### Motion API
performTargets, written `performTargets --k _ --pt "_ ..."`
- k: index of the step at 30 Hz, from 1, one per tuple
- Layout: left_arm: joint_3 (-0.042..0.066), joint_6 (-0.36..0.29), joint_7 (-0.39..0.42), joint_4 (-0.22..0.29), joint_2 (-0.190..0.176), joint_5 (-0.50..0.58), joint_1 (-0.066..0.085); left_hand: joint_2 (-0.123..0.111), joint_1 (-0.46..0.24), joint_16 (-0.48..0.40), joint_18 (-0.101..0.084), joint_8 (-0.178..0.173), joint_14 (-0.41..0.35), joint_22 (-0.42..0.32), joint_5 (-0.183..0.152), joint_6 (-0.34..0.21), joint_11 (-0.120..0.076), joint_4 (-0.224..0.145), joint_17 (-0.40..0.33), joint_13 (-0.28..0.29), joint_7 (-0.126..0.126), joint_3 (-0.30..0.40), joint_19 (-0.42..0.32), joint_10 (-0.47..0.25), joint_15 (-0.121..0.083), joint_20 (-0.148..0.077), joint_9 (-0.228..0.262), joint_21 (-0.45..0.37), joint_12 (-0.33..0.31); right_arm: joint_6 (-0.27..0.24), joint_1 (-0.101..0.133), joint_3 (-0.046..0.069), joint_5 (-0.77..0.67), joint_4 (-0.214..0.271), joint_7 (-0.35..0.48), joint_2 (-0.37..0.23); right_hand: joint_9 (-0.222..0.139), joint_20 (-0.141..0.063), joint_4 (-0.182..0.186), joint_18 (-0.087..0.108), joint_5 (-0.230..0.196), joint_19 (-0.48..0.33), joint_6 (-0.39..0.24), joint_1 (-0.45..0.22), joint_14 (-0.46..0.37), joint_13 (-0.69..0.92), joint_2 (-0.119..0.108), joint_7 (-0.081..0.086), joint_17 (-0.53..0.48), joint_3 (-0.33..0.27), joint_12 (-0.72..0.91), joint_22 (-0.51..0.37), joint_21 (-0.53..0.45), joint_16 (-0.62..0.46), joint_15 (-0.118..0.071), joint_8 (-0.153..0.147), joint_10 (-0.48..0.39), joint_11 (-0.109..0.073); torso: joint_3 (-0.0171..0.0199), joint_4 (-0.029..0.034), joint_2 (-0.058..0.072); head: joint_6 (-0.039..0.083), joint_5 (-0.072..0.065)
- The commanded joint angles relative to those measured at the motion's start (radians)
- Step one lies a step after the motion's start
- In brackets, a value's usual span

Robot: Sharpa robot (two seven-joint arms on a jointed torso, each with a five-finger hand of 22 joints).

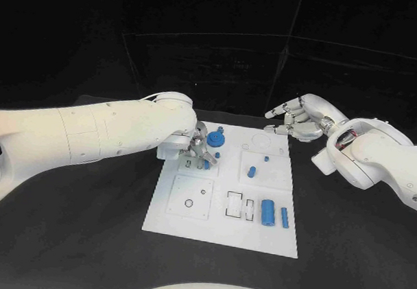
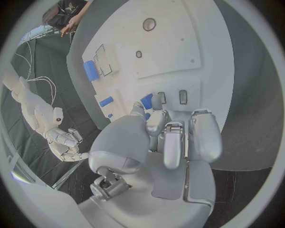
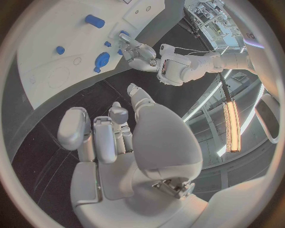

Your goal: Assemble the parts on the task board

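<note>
The black table (image 1: 80, 242) carries the white board (image 1: 223, 218) at its middle, and everything else is best placed from that board. It lies flat and square to the robot, which probably keeps its outlined seats within reach of both arms.

The left hand (image 1: 196, 150) is down over the board's far left corner. In the left wrist view its fingers (image 2: 172, 142) are curled in toward a small blue piece (image 2: 147, 101) at their tips; they seem to pinch or press it, though whether it is truly held I cannot tell. That low, close pose suits seating a piece in its slot.

The right hand (image 1: 296, 118) hangs just beyond the board's far right corner, off its surface, fingers loosely apart and holding nothing, likely waiting clear of the work.

On the board, two blue cylinders (image 1: 275, 214) lie side by side near its right edge, a round blue disc (image 1: 216, 140) sits at the far end beside the left hand, and two short blue pegs (image 1: 256, 168) rest nearer the middle, seemingly not yet fitted.
</note>
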Motion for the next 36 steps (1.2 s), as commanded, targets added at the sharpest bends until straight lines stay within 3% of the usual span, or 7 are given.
performTargets --k 1,12,17,23,29,33,36 --pt "-0.001 0.013 0.004 -0.003 0.002 -0.007 0.002 0.004 0.019 0.003 -0.018 0.007 0.106 0.003 -0.001 -0.011 -0.001 -0.006 0.263 0.0 -0.001 0.012 0.006 0.002 -0.006 -0.002 0.004 0.005 0.003 0.011 0.002 0.001 -0.002 0.0 0.001 0.002 -0.001 -0.001 0.0 0.006 0.007 -0.008 0.002 0.001 0.044 -0.001 0.01 -0.004 -0.001 -0.007 -0.004 -0.001 -0.005 -0.002 0.001 0.007 -0.004 -0.003 0.0002 0.0006 0.0 -0.002 0.0" --pt "-0.001 -0.002 0.016 -0.002 0.004 -0.007 0.001 0.025 0.075 0.003 -0.018 0.009 0.106 0.003 0.001 -0.029 -0.003 -0.052 0.263 -0.004 -0.003 0.081 0.004 -0.004 -0.008 -0.003 0.017 0.002 -0.001 0.014 0.002 0.001 -0.002 -0.001 -0.001 0.004 -0.001 -0.001 0.0 0.006 0.007 -0.008 0.002 0.001 0.044 -0.001 0.01 -0.004 -0.001 -0.007 -0.004 -0.001 -0.005 -0.002 0.001 0.007 -0.004 -0.003 0.0003 0.0004 0.0 -0.004 -0.001" --pt "-0.001 -0.01 0.023 0.003 0.002 0.003 0.001 0.025 0.135 0.003 -0.017 0.0 0.106 0.001 0.002 -0.044 -0.007 -0.102 0.263 -0.011 -0.007 0.146 0.002 -0.011 -0.011 -0.006 0.018 0.0 -0.009 0.017 0.002 0.001 -0.002 -0.001 -0.002 0.004 -0.001 -0.001 0.002 0.006 0.008 -0.007 0.002 0.001 0.044 0.003 0.011 -0.004 0.001 -0.007 -0.001 0.0 -0.004 -0.001 0.001 0.007 0.0 -0.003 0.0003 0.0005 0.0 -0.005 -0.001" --pt "-0.001 -0.029 0.035 0.016 -0.009 0.017 0.001 0.001 0.213 0.003 -0.017 -0.024 0.106 0.002 0.021 -0.062 -0.007 -0.178 0.263 -0.037 -0.005 0.26 0.0 -0.035 -0.013 -0.008 0.009 -0.002 -0.039 0.022 0.002 0.001 -0.002 -0.002 -0.004 0.005 -0.001 -0.002 0.003 0.005 0.013 -0.007 0.002 0.001 0.045 0.005 0.014 -0.005 0.002 -0.008 0.001 0.001 -0.004 -0.001 0.001 0.008 0.001 -0.003 -0.0007 0.0015 0.0 -0.008 -0.003" --pt "-0.001 -0.055 0.052 0.037 -0.031 0.021 0.0 -0.072 0.187 0.003 -0.016 -0.039 0.106 0.002 0.036 -0.067 0.001 -0.226 0.263 -0.074 0.009 0.487 -0.001 -0.048 -0.001 -0.001 0.008 -0.006 -0.077 0.025 0.002 0.001 -0.002 -0.005 -0.004 0.008 -0.001 -0.002 0.004 0.006 0.016 -0.007 0.002 0.002 0.045 0.005 0.015 -0.005 0.002 -0.008 0.001 0.0 -0.004 -0.001 0.001 0.008 0.002 -0.003 -0.0003 0.0015 0.0 -0.009 -0.004" --pt "-0.001 -0.083 0.06 0.06 -0.052 0.022 0.0 -0.153 0.09 0.003 -0.015 -0.025 0.106 0.003 0.031 -0.064 0.002 -0.243 0.263 -0.08 0.014 0.709 -0.002 -0.038 0.003 0.002 0.026 -0.009 -0.078 0.027 0.002 0.001 -0.003 -0.007 -0.004 0.01 -0.001 -0.002 0.005 0.006 0.019 -0.007 0.002 0.001 0.045 0.004 0.016 -0.005 0.001 -0.009 0.001 0.0 -0.005 -0.002 0.0 0.008 0.001 -0.003 -0.0005 0.0019 0.0 -0.01 -0.004" --pt "-0.001 -0.108 0.065 0.08 -0.072 0.022 -0.001 -0.18 0.052 0.003 -0.015 -0.015 0.106 0.005 0.029 -0.065 0.005 -0.254 0.263 -0.08 0.011 0.79 -0.001 -0.034 0.003 0.002 0.037 -0.01 -0.076 0.028 0.002 0.001 -0.004 -0.009 -0.005 0.01 -0.001 -0.002 0.005 0.006 0.019 -0.007 0.002 0.001 0.045 0.004 0.016 -0.005 0.001 -0.009 0.001 0.0 -0.005 -0.002 0.0 0.008 0.001 -0.003 -0.0002 0.0022 0.0 -0.012 -0.003"
